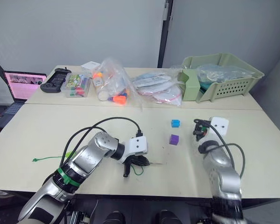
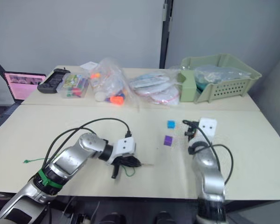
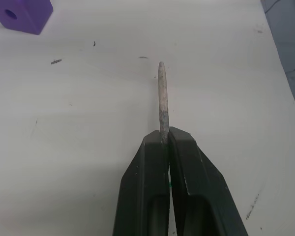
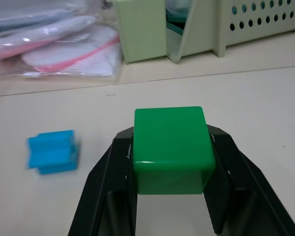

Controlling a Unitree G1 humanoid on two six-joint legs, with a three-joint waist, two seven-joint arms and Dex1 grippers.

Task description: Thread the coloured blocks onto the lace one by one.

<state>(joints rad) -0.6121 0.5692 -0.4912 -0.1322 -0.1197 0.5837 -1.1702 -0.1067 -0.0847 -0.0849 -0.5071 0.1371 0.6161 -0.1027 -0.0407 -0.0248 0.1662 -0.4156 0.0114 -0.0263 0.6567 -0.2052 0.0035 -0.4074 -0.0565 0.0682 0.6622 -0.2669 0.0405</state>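
The lace [image 3: 162,96] is pinched at its stiff tip by the closed left tool [image 3: 168,142], low over the counter [image 1: 46,135]. A green block [image 4: 170,147] is clamped in the right tool [image 4: 170,162]. For threading, the block's hole should be turned toward the tip.

Green lace [image 1: 50,158] laid wavy across bench, tan tip [image 3: 162,96] clamped between shut left jaws, pointing right. Green block [image 4: 170,147] held in right jaws. Blue block [image 1: 175,123] and purple block [image 1: 174,139] resting on bench, near each other.

The lace [image 1: 51,158] runs under the left arm, perhaps unbroken, to its pinched tip [image 3: 162,93]
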